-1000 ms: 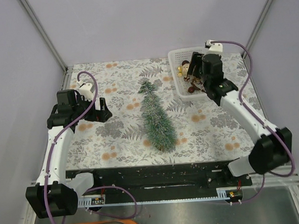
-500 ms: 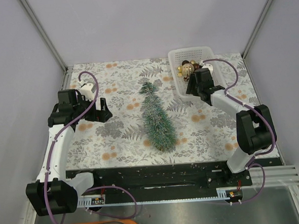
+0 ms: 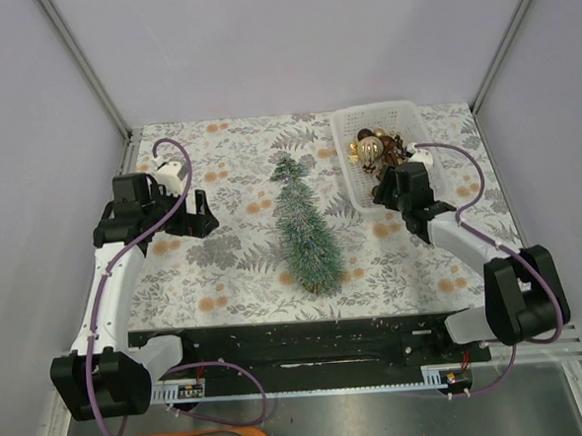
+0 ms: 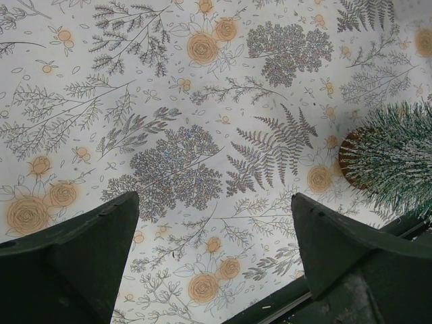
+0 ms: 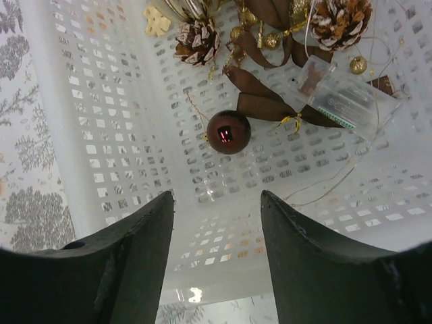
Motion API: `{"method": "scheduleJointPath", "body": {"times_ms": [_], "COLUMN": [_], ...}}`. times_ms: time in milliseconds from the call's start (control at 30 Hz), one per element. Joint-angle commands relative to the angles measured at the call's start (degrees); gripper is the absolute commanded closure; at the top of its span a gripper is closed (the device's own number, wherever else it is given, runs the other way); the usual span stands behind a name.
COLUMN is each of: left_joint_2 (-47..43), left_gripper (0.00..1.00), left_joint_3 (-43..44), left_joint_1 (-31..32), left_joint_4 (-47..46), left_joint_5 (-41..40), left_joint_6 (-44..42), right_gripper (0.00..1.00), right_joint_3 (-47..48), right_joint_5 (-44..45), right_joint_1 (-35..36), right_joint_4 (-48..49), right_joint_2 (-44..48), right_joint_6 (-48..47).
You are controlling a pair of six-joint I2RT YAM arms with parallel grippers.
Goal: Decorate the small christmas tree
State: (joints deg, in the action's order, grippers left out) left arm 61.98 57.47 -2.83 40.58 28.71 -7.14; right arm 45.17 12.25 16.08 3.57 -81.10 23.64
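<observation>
Above the white basket point(image 5: 101, 135), right gripper point(image 5: 216, 202) is hovering half-open, empty, risking dragging the brown bow point(image 5: 260, 104) along with the dark bauble point(image 5: 229, 132); left gripper point(image 4: 214, 202) is idling wide-open, empty.

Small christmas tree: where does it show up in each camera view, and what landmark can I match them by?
Top external: the small christmas tree lies mid-table, tip pointing away from the arms.
Left wrist: at the right edge, wooden base and lower bristles only.
Right wrist: not in it.
Shared landmark: the floral table cover, seen in all three.
</observation>
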Motion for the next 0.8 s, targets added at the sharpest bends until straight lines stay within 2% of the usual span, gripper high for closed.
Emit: {"method": "scheduleJointPath", "body": {"times_ms": [0,200,333,633,767], "left_joint_2": [-1.86,-2.04,-1.59,-2.03,-2.03], "left_gripper": [0.01,0.01,0.01,0.01,0.01], "left_joint_3": [-0.61,-1.05,-0.70,-1.22,-1.40], "left_joint_1": [-0.16,-0.16,-0.16,-0.16,-0.16], "left_joint_4": [-2.34,-2.61,-2.52,-2.52,-2.52], "left_joint_5": [1.00,2.05,2.40,1.97,1.88], "left_joint_6": [-0.42,-0.34,-0.07,-0.77,-1.21], "right_gripper": [0.39,0.38,0.34,0.16,0.13], "right_joint_3": [-6.66,-10.45,-1.69,33.10,42.53], "right_joint_5": [-3.10,-1.80,-0.21,4.62,2.35], "right_joint_1": [0.01,0.01,0.01,-0.08,-0.08], "right_joint_4": [-9.71,-13.51,-14.99,-15.61,-19.03], "right_joint_2": [6.38,16.14,14.66,-8.08,-18.19], "right_joint_6": [4.48,5.72,3.00,-12.55,-18.26]}}
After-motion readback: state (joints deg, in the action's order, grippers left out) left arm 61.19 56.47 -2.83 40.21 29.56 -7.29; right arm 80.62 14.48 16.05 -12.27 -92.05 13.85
